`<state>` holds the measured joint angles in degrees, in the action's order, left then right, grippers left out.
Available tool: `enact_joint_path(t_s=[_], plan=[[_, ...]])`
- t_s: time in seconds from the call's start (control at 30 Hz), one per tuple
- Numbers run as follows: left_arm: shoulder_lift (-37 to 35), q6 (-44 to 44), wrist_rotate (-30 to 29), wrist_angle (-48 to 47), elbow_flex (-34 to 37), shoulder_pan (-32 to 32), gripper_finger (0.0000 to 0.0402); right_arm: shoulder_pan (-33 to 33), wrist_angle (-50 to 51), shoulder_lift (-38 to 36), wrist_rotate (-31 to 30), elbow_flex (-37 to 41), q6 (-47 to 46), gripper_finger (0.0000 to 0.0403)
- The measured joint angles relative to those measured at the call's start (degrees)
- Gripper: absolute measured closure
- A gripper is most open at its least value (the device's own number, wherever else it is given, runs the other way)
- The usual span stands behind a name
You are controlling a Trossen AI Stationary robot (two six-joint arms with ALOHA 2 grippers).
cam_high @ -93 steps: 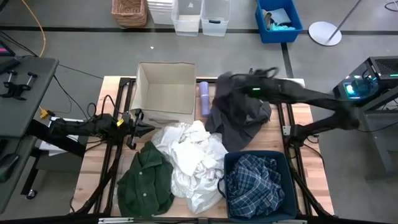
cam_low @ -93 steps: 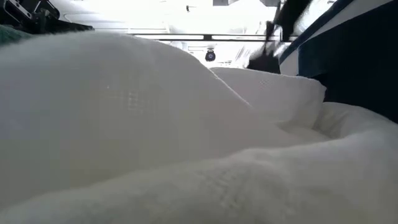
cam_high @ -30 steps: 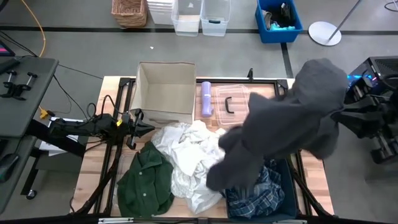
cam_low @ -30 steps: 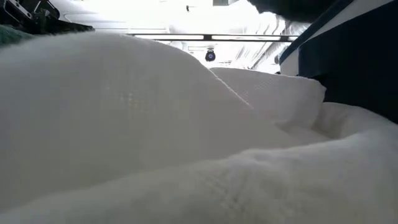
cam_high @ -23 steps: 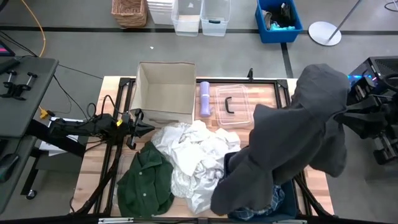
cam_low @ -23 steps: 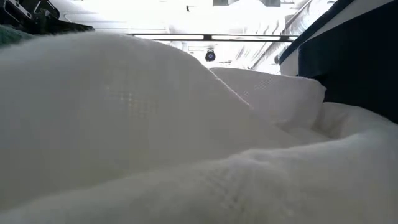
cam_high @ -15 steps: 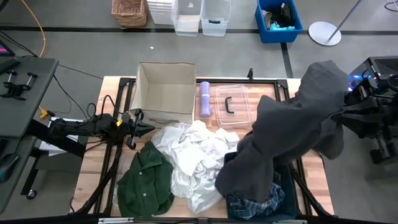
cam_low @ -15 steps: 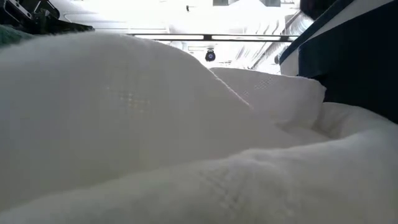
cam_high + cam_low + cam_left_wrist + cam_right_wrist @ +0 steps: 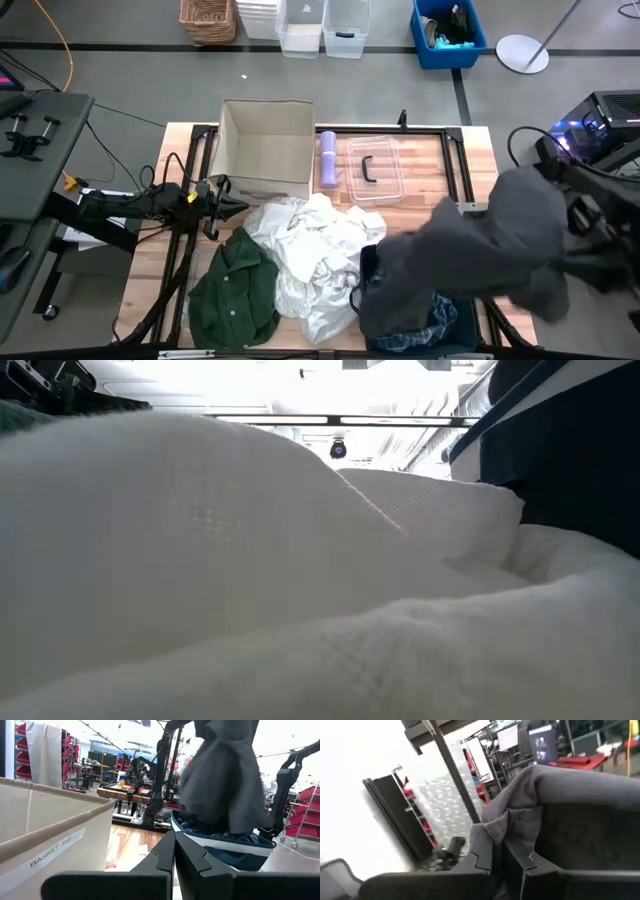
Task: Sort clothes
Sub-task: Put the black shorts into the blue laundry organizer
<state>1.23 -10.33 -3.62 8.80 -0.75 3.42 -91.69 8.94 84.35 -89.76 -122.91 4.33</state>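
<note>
**Now lower the grey garment into the blue bin**

Largest first: the surface [image 9: 470, 160] carries a white pile [image 9: 310, 250] at its centre, a green shirt [image 9: 235, 295] at about 7 o'clock, and a cardboard box [image 9: 268, 145] at 11 o'clock. The blue bin [image 9: 372, 262] sits at 5 o'clock with the plaid shirt [image 9: 440, 315] inside.

The grey garment [image 9: 480, 250] hangs from the right gripper [image 9: 497, 851], draped out past the surface's 4 o'clock edge with its lower folds trailing over the bin. The right jaws are pinching a fold of that garment. The left gripper [image 9: 174, 851] waits near 9 o'clock beside the box, jaws pressed together on nothing.

To do this well, I judge the arm should carry the pinch point inward, above the bin's centre, before letting go; released where it hangs, much of the cloth would likely slide off the 4 o'clock edge. Lowering first lets the trailing folds collect inside.

A clear lid [image 9: 374, 170] lies at 12 o'clock, apart from all this.
</note>
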Motion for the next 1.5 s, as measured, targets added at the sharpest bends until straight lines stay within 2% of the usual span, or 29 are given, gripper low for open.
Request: enact_joint_path(t_s=[0.23,0.57,0.67,0.77,0.83,0.93,0.97,1.0,1.1,1.13,1.27,1.37,1.5], plan=[[0.0,0.0,0.0,0.0,0.0,0.0,0.0401,-4.2,-0.2,2.6,0.1,0.1,-5.6,0.0396],[0.0,0.0,0.0,0.0,0.0,0.0,0.0401,1.8,3.9,3.0,-0.2,0.0,-6.0,0.0396],[0.0,0.0,0.0,0.0,0.0,0.0,0.0401,3.6,10.3,2.8,-0.1,0.0,-9.9,0.0396],[0.0,0.0,0.0,0.0,0.0,0.0,0.0401,5.4,26.6,1.9,0.7,0.0,-25.4,0.0396],[0.0,0.0,0.0,0.0,0.0,0.0,0.0401,7.1,43.5,1.3,6.2,-0.1,-44.0,0.0396],[0.0,0.0,0.0,0.0,0.0,0.0,0.0401,11.0,71.4,1.9,19.1,-0.1,-76.0,0.0396],[0.0,0.0,0.0,0.0,0.0,0.0,0.0401,12.5,79.1,2.6,22.7,-0.1,-84.4,0.0396],[0.0,0.0,0.0,0.0,0.0,0.0,0.0401,13.8,82.4,3.3,26.9,0.3,-90.0,0.0396],[0.0,0.0,0.0,0.0,0.0,0.0,0.0401,17.7,75.2,2.9,39.7,5.0,-83.4,0.0396],[0.0,0.0,0.0,-0.1,0.0,0.0,0.0401,18.8,74.0,2.9,43.2,6.0,-83.9,0.0396],[0.0,0.0,0.0,0.0,0.0,0.0,0.0401,23.6,81.7,2.5,55.7,13.5,-92.6,0.0396],[0.0,0.0,0.0,-0.1,0.0,0.0,0.0401,27.4,76.3,2.8,58.3,20.4,-94.5,0.0396],[0.0,0.0,0.0,0.0,0.0,0.0,0.0401,30.9,62.7,2.6,58.6,28.1,-94.4,0.0396]])
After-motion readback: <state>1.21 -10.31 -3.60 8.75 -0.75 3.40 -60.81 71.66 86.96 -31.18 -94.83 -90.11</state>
